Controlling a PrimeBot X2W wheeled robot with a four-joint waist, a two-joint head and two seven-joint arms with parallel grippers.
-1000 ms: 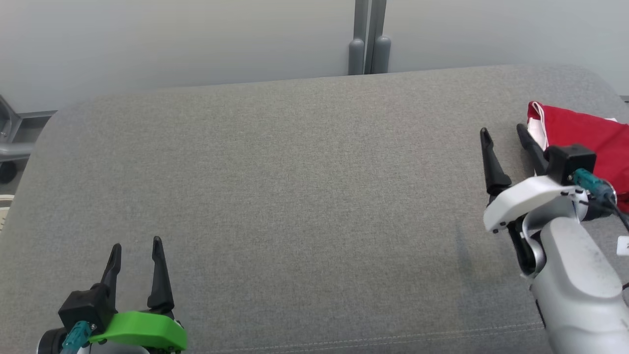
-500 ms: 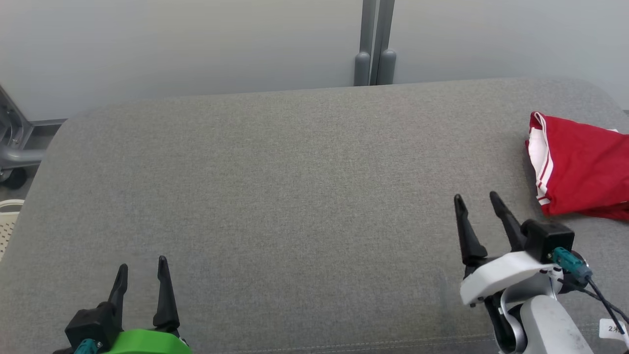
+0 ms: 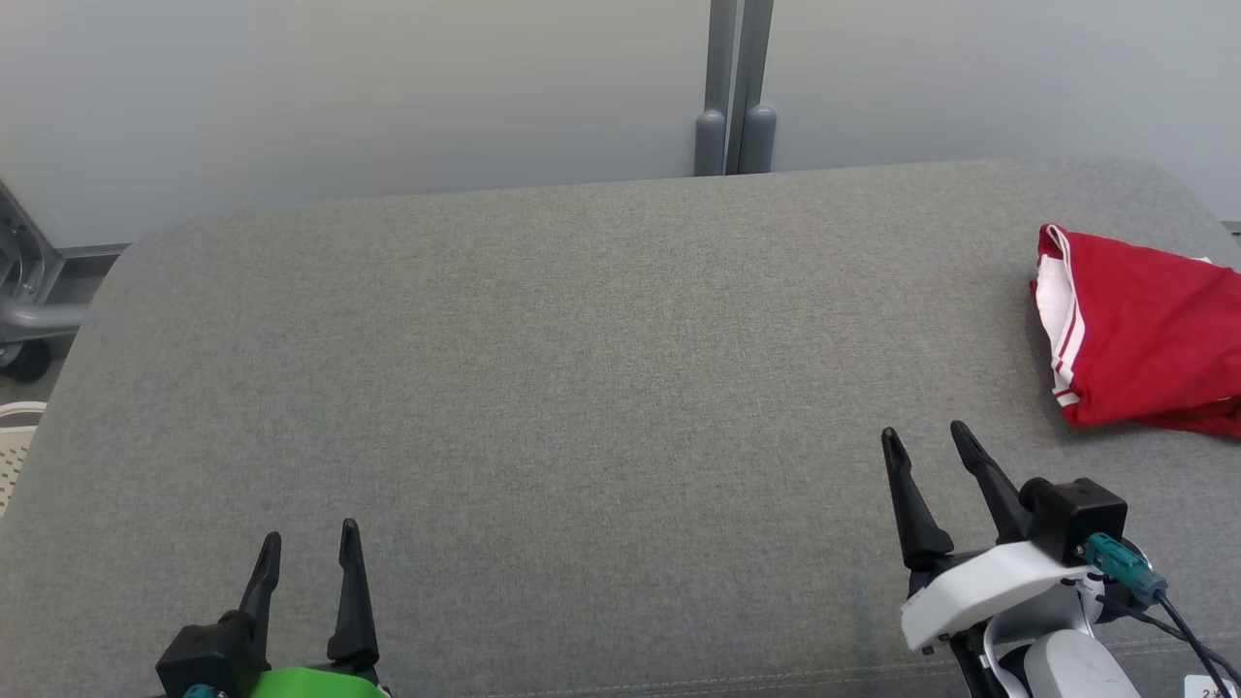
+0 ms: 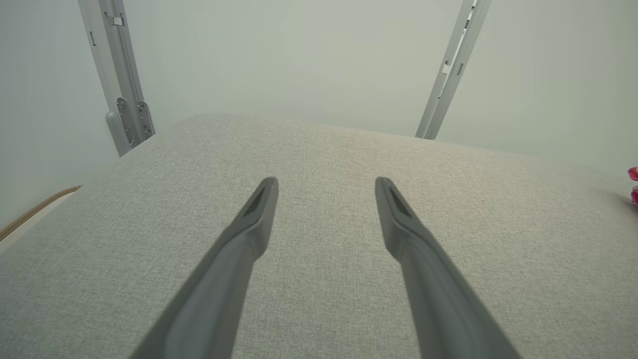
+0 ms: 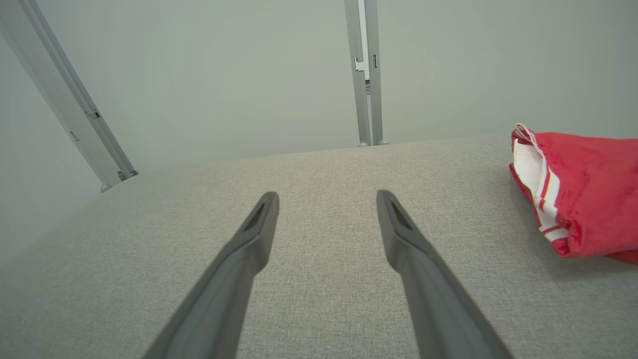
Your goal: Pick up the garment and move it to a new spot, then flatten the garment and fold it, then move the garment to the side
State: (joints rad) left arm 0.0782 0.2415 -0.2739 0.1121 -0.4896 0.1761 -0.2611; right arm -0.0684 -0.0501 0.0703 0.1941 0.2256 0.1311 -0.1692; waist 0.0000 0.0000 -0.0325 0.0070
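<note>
The garment [image 3: 1149,334] is red with white striped trim, folded into a compact bundle at the right edge of the grey cushioned surface [image 3: 582,368]. It also lies at the right of the right wrist view, garment [image 5: 583,194]. My right gripper [image 3: 923,436] stands open and empty, below and to the left of the bundle, apart from it. Near the front left my left gripper [image 3: 308,541] is open with nothing between its fingers. In each wrist view the gripper [image 4: 326,184] and gripper [image 5: 326,197] show spread fingers over bare fabric. A sliver of red [image 4: 633,179] peeks in at the left wrist view's right edge.
A pale wall with a grey vertical post [image 3: 732,87] stands behind the surface. A grey metal frame [image 3: 24,291] and a white basket rim [image 3: 15,436] sit off the left edge. The surface's rounded edges fall away at left and right.
My right gripper has drawn back from beside the garment toward the front of the surface, leaving the bundle lying free. The head camera shifted, so the whole scene sits lower in view.
</note>
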